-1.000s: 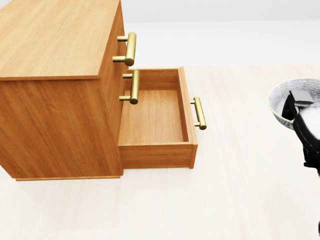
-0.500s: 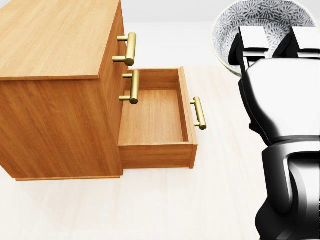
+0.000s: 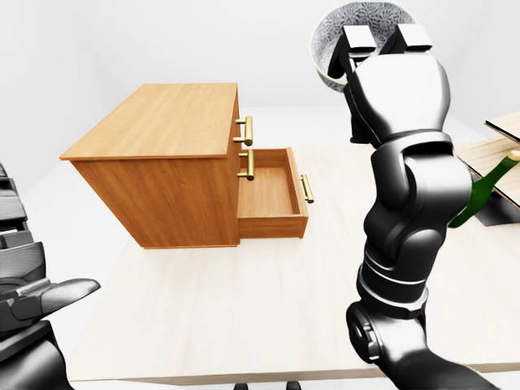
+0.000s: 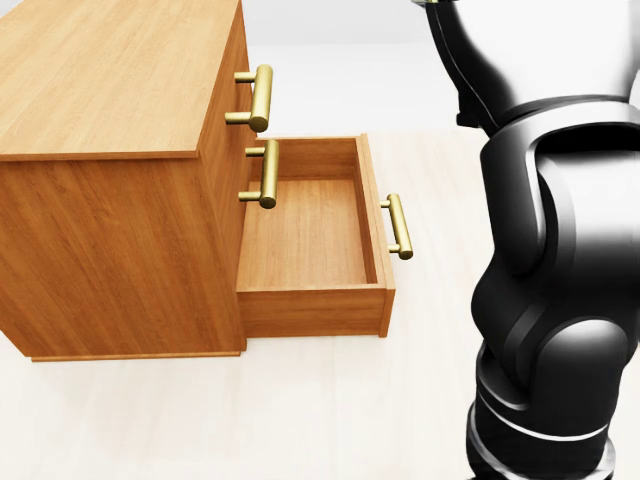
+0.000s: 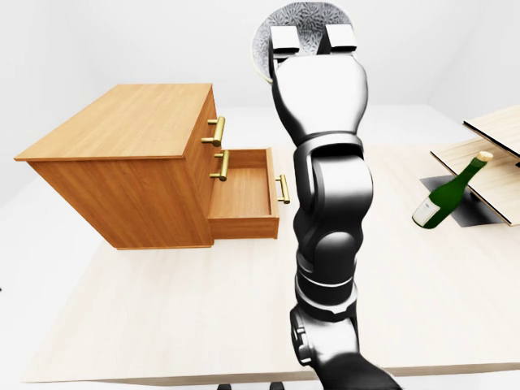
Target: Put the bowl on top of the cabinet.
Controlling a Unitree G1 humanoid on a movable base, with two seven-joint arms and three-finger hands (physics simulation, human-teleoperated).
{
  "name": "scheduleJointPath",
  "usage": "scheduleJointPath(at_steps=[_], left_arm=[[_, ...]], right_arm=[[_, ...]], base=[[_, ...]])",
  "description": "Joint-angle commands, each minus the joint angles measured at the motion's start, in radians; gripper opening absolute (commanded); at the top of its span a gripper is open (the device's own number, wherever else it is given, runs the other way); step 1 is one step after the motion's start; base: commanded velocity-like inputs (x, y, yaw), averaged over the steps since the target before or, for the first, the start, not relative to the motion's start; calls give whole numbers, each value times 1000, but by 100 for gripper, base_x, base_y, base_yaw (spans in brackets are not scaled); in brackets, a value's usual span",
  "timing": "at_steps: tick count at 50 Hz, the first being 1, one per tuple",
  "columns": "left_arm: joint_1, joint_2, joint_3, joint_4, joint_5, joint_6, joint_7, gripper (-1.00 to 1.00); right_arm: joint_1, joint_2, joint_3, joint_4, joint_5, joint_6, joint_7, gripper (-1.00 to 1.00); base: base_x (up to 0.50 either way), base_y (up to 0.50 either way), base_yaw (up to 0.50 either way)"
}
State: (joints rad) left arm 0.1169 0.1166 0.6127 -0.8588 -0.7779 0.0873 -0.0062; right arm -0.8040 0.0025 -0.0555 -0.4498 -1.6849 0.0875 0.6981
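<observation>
Right hand, fingers pinching the bowl rim, as I held it high, right of the cabinet; left hand grip indiscernible.

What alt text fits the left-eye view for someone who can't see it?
The robot's right hand holds a patterned bowl high, above and right of a wooden cabinet with one drawer open. A green bottle shows at the view's right edge.

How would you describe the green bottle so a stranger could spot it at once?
Start at the pale table and look to its right side in the right-eye view, past the robot's raised arm. Beside the flat wooden boards lies the green bottle: the only glass thing, tilted, with a pale label.
</observation>
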Motion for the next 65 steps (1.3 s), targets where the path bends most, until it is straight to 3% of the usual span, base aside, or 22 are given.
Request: scheduleJointPath(at_steps=[1,9,24,39,53,65], left_arm=[[3,-5,-3,-8,6,0,-4,100],[0,-2,1,-7,0,0,0,100],[1,-3,0,-7,1,0,-2,100],[-2,-11,-26,2,33,0,-8,100],[-5,-4,-13,6,16,0,-3,100],[-5,-7,-19,8,23,0,-6,100]], right_arm=[[-310,-50,45,269,20,0,0,-100],[-423,-45,87,483,122,0,0,-100],[-503,53,131,596,212,0,0,-100],[-597,61,136,723,291,0,0,-100],[-633,110,154,831,381,0,0,-100],[-584,157,180,867,407,0,0,-100]], base=[[0,0,0],[0,0,0],[0,0,0],[0,0,0],[0,0,0],[0,0,0]])
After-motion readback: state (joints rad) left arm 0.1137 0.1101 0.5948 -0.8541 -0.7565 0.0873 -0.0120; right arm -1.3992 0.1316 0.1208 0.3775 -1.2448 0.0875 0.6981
